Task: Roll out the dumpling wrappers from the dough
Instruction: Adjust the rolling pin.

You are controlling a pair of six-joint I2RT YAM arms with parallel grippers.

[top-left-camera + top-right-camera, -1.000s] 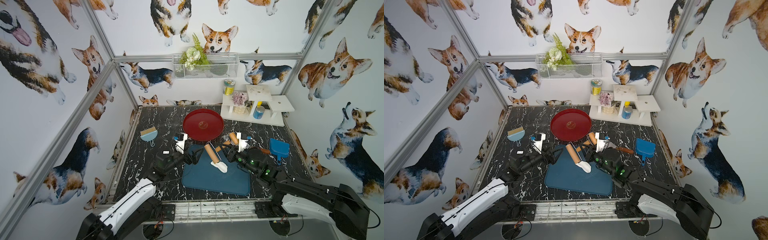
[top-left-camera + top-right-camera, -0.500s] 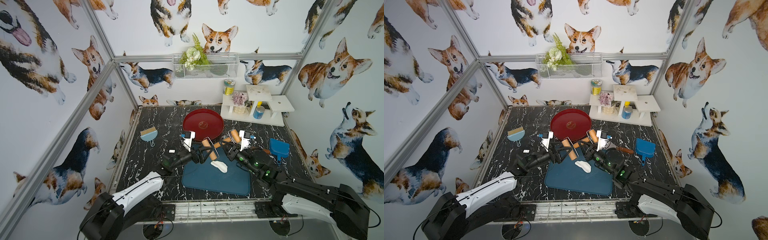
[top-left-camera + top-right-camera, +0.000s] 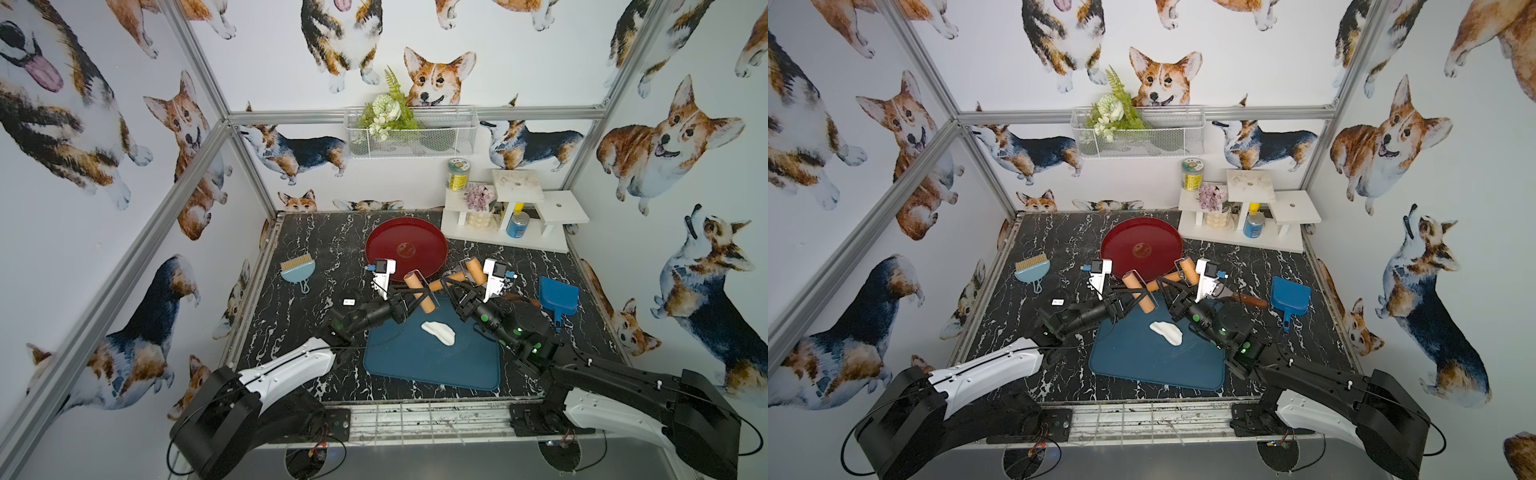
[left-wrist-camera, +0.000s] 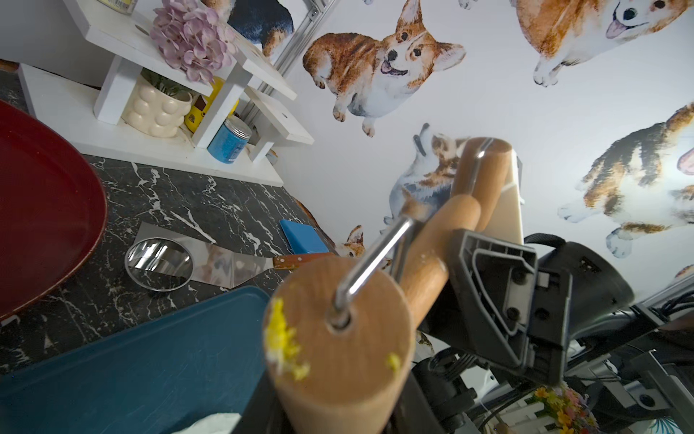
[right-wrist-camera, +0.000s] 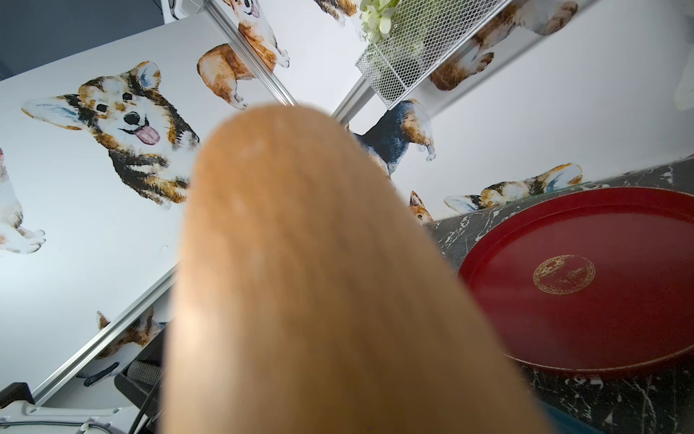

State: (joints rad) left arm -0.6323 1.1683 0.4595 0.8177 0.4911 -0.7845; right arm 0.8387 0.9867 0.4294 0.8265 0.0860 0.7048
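1. The dough [image 3: 438,332] is a matte white, elongated lump, uneven in thickness. It looks soft, light and tacky. I judge it would squash under slight pressure and dent or tear if pinched.
2. It is best not grasped at all but worked through the double-ended wooden roller [image 3: 453,277]. The roller is stiff, smooth wood with a large drum [image 3: 417,284] and a small drum [image 3: 474,269] on wire axles. The handle [image 4: 439,240] is the place to hold it, since clamping a drum would probably stop it turning.
3. Yellow crumbs [image 4: 279,338] cling to the large drum's end face, which suggests the white dough will stick to the wood too.
4. The right gripper [image 3: 451,286] is pinching the roller by its handle. The wrist view shows a black jaw pressed against the wood, and the tool hangs clear of the tray.
5. The left gripper [image 3: 417,293] straddles the large drum. Whether its fingers press on the wood or merely bracket it, I cannot tell.
6. The dough lies on the blue tray [image 3: 415,365], toward 12 o'clock of the tray's middle and touching neither gripper. In both top views it sits at about 5 o'clock from the left gripper and between 6 and 7 o'clock from the right. The large drum hangs near it, at its 11 o'clock.
7. No dumpling wrapper shows anywhere, and the red plate [image 3: 386,241] sits at 12 o'clock of the tray.
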